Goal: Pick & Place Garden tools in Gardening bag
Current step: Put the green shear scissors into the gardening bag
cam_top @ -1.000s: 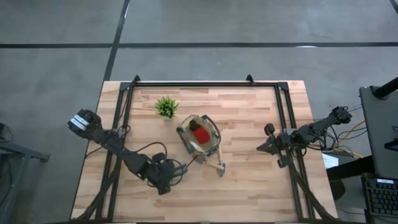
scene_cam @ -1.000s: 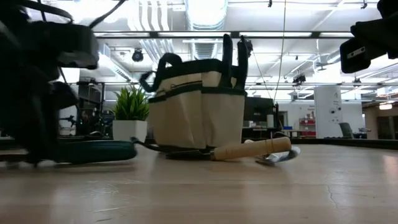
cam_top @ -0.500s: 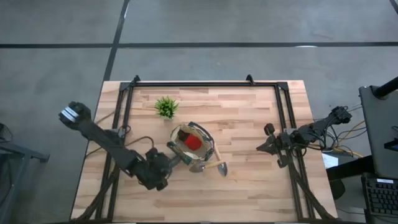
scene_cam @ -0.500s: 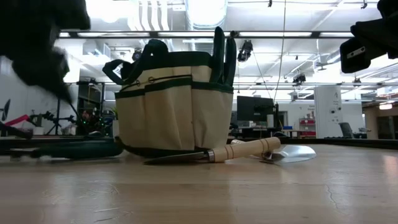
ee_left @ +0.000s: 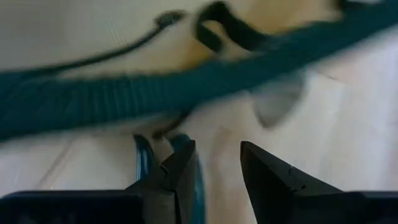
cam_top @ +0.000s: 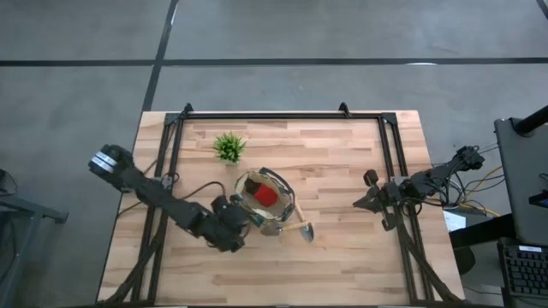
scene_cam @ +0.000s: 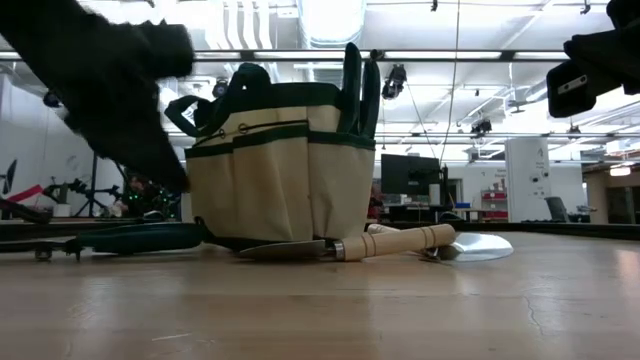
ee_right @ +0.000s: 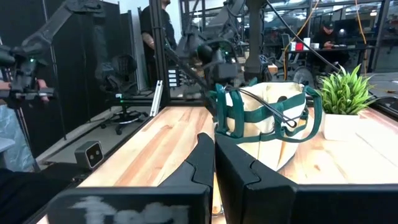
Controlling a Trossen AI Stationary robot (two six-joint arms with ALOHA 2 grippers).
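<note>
Left end effector (cam_top: 242, 224) moved beside gardening bag (cam_top: 267, 199), fingers parted, empty

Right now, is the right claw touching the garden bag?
Apart. The high view shows bare table between the right claw and the bag.

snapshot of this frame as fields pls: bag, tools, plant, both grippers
bag: upright mid-table, red piece inside
trowel: flat on table at bag's base, wooden handle
plant: beside bag, toward the far edge
left gripper: at bag's left side, fingers apart, nothing seen held
right gripper: shut, waiting at right edge of table
</note>
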